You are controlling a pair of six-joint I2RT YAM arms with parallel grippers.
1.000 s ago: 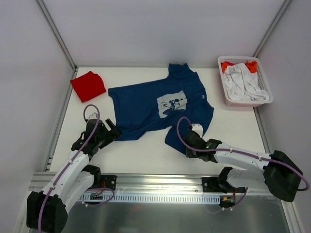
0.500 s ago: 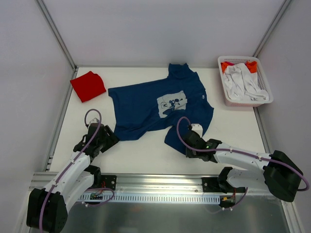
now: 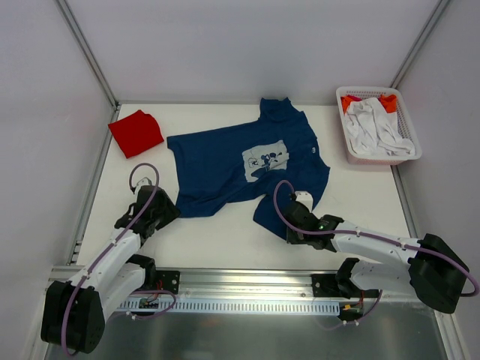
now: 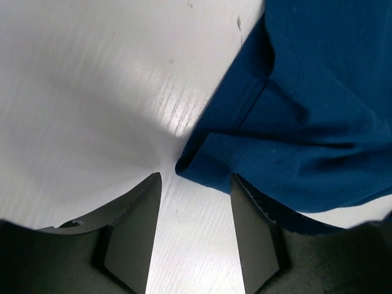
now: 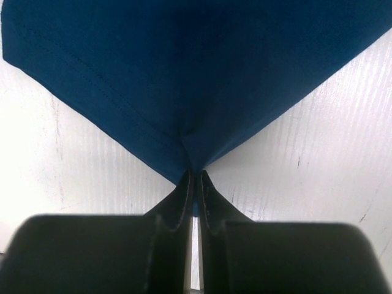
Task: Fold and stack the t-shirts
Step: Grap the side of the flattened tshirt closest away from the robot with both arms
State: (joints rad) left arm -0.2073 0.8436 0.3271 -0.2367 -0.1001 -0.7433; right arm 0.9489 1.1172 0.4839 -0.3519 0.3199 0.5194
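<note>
Since the right end effector (image 5: 195, 177) is shut tight on the near sleeve of the blue shirt (image 3: 240, 161), what counts now is the near corner of the hem. It lies right at the tips of the left end effector (image 4: 195, 177). In the left wrist view we see the jaws apart, with the corner of the hem poking in between them from the far right. The jaws are not pinching it yet, and white worktop (image 3: 225, 232) shows in the gap.

The blue shirt lies spread in the middle of the worktop, print up. Its collar is at the right and its hem is at the left, a bit slanted. The hem runs from near to far. The left arm is much the nearer one to this loose corner.

We think the left jaws only need to close where they are, or go a tiny bit farther first.

The red shirt (image 3: 136, 133) sits folded at the far left, well apart. A basket (image 3: 382, 161) of clothes stands at the far right.
</note>
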